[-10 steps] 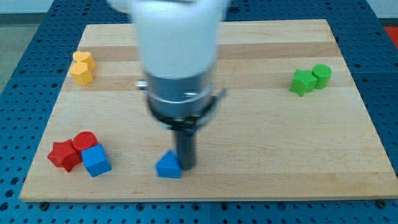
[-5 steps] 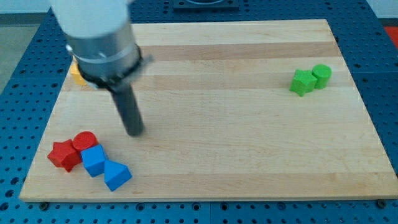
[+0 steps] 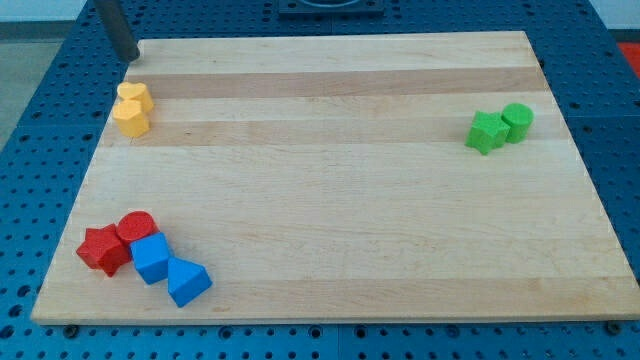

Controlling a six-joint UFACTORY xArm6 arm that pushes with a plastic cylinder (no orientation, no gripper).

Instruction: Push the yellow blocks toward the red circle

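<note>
Two yellow blocks [image 3: 132, 109] sit touching each other near the board's upper left, one above the other. My tip [image 3: 127, 59] is at the board's top left corner, a short way above the yellow blocks and apart from them. The red circle block [image 3: 135, 226] lies at the lower left, touching a red star-like block [image 3: 103, 249] on its left and a blue cube [image 3: 152, 258] below it.
A blue triangular block [image 3: 188, 282] rests against the blue cube at the lower left. Two green blocks [image 3: 498, 127] sit together at the right side. The wooden board [image 3: 340, 180] lies on a blue pegboard table.
My tip has pushed the blue triangular block left against the blue cube, then moved up to the board's top left corner above the yellow blocks.
</note>
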